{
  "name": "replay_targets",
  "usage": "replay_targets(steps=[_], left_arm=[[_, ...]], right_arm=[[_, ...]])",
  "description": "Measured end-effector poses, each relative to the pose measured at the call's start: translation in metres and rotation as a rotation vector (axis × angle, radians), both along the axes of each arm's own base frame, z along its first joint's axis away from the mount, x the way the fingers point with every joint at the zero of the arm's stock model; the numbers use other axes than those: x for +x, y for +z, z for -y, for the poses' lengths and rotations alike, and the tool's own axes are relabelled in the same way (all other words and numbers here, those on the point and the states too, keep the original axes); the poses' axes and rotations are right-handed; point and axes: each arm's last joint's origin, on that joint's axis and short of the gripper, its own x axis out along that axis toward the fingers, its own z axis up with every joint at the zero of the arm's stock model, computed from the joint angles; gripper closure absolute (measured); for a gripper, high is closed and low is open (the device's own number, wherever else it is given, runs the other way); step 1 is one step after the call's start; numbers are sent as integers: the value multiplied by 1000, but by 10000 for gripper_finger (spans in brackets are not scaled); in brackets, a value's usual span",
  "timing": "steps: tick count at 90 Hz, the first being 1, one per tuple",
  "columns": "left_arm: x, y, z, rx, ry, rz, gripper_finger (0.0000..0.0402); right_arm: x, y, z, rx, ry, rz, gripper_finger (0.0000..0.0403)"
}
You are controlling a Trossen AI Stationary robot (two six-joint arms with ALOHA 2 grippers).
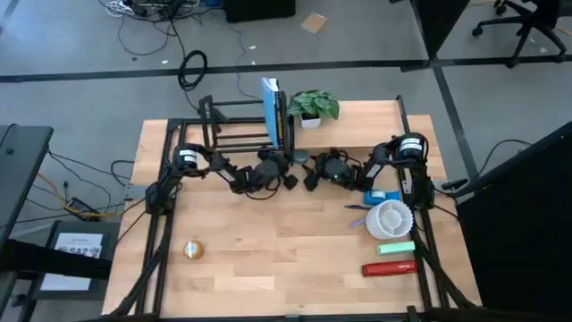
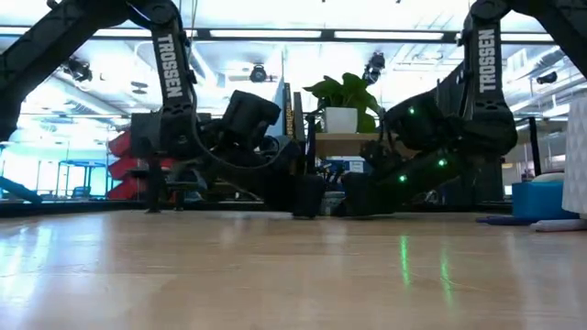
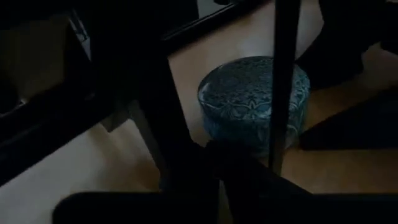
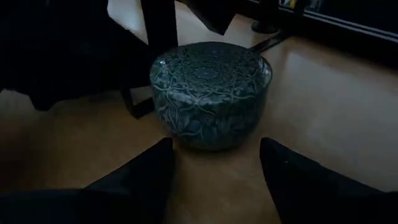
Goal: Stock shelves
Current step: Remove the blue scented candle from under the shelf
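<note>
A round teal patterned tin (image 4: 211, 93) stands flat on the table by the black legs of the shelves; it also shows as the tin (image 3: 255, 102) behind dark rods. My right gripper (image 4: 217, 177) is open and low, one finger on either side of the tin's near side, short of touching it. My left gripper (image 1: 288, 179) sits low across from it, by the black rod rack (image 1: 232, 125). A blue book (image 1: 273, 112) stands upright on the rack, and a potted plant (image 1: 313, 105) sits on the wooden shelf top (image 2: 344, 142).
At the table's right lie a white ridged bowl (image 1: 389, 217), a blue tape roll (image 1: 380, 195), a green bar (image 1: 396, 248) and a red bar (image 1: 389, 267). An orange ball (image 1: 193, 249) rests near the left front. The shelf legs (image 3: 283, 81) stand close around the tin.
</note>
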Motion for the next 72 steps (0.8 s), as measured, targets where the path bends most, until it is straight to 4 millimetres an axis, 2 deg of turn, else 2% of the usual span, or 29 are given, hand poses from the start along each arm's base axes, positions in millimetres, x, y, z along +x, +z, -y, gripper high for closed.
replay_targets(steps=[12, 30, 51, 72], left_arm=[[-1, -1, -2, -2, 10, -8, 402], [-2, -1, -7, -6, 13, -6, 402], [-3, -1, -14, -25, -25, 2, 402], [-2, 0, -15, -26, -36, 9, 402]], right_arm=[[0, 3, -2, -33, 41, -24, 165], [0, 7, -2, -67, 69, -51, 105], [-2, 8, 7, -40, 100, -19, 38], [4, 11, 12, -32, 152, -1, 15]])
